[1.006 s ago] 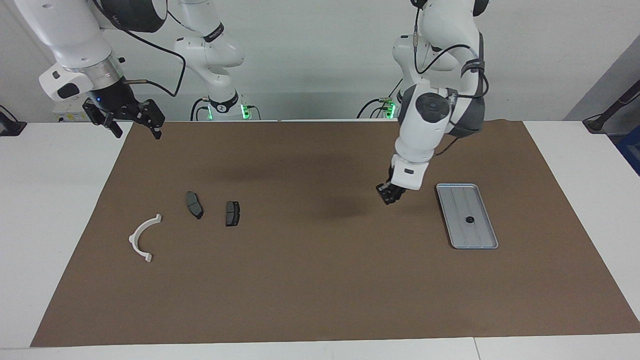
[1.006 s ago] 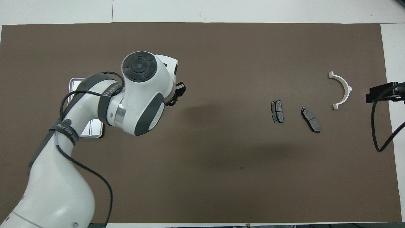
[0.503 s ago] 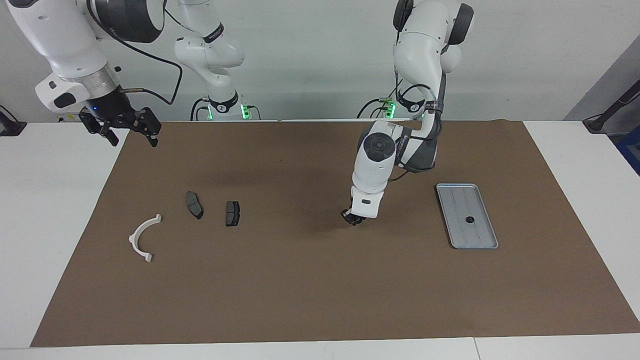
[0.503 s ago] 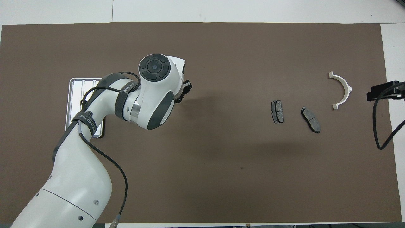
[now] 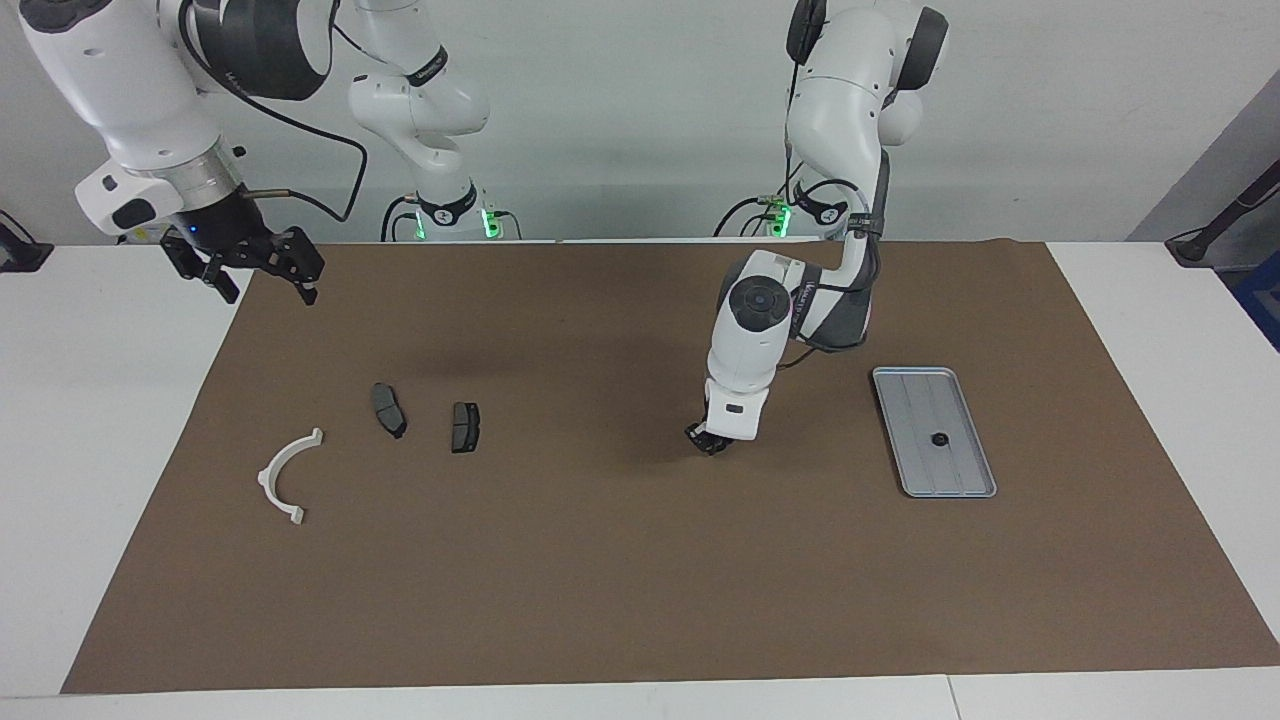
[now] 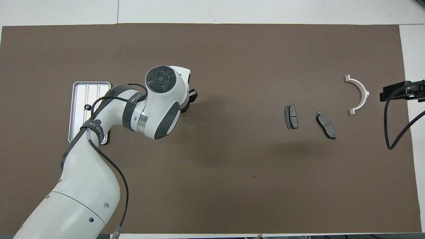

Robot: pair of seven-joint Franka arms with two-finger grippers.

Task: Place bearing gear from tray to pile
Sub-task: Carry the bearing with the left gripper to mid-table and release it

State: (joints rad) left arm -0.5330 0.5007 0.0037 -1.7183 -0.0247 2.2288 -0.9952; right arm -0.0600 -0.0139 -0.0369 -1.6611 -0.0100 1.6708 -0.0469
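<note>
Left gripper [image 5: 709, 441] low over the mat [image 5: 640, 560], at 3 o'clock of the tray [image 5: 905, 440]; grip state cannot be told. Gear [image 5: 939, 439] lies in the tray. Right gripper [image 5: 262, 272], spread, waits. Risk: if the left gripper has no part, the pile [image 5: 400, 430] would gain nothing.

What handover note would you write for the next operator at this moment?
Left claw: low over bare brown mat, between tray and pile; grip unreadable.
Right claw: raised at the mat's edge, right arm's end, fingers open, waiting.
Flat grey ridged metal tray: left arm's end, one small dark round part on it.
Pile: white semicircular plastic bracket, two dark grey pads.
Left: no gear shows at the pile yet.
</note>
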